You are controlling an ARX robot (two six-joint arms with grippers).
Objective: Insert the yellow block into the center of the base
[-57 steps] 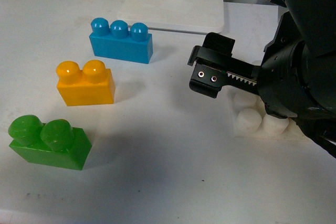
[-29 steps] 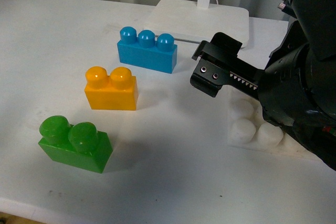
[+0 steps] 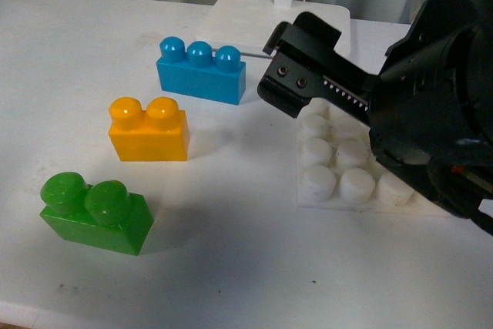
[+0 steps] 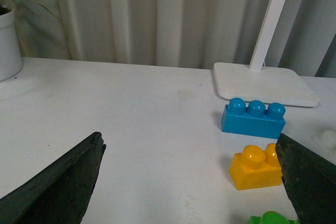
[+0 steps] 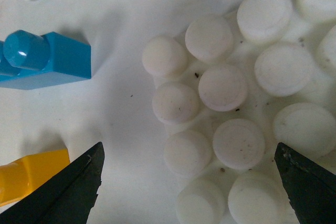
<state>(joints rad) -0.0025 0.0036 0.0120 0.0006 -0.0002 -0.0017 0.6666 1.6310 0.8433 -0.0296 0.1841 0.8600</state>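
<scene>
One sec on, my R gripper [image 3: 296, 63] has shifted to far edge of base [image 3: 343, 186], jaws spread, empty; yellow block [image 3: 149, 130] untouched, so pick not begun, I reckon.

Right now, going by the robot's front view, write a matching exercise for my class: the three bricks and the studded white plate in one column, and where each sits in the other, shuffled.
Column 1
1. yellow block
2. base
3. green brick
4. blue brick

Column 2
A. nearest the lamp stand
B. partly hidden by the right gripper
C. nearest the front edge of the table
D. between the other two bricks

Pairs: 1-D, 2-B, 3-C, 4-A
</scene>
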